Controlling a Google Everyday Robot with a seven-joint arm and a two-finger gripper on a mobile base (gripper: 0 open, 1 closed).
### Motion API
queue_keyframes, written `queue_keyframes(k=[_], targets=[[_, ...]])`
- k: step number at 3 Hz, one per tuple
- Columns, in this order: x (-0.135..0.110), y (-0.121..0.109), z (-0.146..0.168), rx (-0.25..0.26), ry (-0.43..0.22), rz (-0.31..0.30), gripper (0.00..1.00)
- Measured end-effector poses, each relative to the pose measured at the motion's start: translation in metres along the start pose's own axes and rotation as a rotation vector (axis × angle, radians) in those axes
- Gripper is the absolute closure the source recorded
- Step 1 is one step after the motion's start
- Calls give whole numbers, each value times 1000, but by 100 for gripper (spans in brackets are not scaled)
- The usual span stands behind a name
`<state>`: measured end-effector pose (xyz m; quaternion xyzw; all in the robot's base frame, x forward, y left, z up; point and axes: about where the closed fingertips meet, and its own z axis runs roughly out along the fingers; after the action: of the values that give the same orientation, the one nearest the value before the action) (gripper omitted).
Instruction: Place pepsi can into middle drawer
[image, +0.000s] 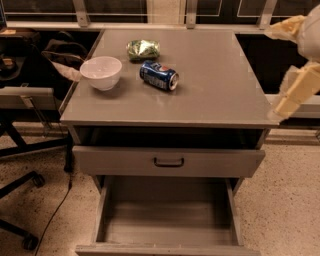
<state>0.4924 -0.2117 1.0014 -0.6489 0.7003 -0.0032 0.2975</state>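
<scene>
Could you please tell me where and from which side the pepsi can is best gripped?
Probably grip the can around its blue middle, from straight above, closing across its width: it lies on its side on the cabinet, silver end toward front right, apart from the bowl and bag. The gripper hangs beside the cabinet's right edge.

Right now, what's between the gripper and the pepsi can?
In the camera view, only bare cabinet top lies between the gripper, off its right edge, and the pepsi can.
</scene>
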Motion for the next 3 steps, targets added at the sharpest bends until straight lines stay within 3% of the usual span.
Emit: queue_keyframes(k=[1,2,3], targets=[[-7,-21,16,2,-50,24,0],[-15,-38,32,17,3,94,0],[-22,-53,51,26,104,167,0]])
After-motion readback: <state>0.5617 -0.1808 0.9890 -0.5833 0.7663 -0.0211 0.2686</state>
